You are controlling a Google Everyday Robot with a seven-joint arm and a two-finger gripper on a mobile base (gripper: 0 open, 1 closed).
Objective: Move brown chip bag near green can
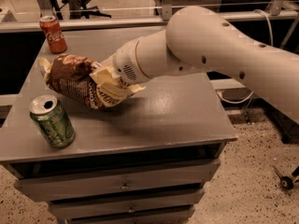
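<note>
The brown chip bag (74, 80) is crinkly dark brown with white lettering and a pale yellow end. My gripper (108, 80) is opening at its right end and letting it go just above the grey cabinet top (168, 118), at the left. The green can (52, 121) stands near the front left corner, slightly tilted, with its silver top open. The bag hangs just above and to the right of the can, a small gap apart.
A red cola can (53, 34) stands at the back left corner of the top. My big white arm (219, 50) reaches in from the right over the top. Drawers (124, 185) lie below the front edge. Office chairs stand behind.
</note>
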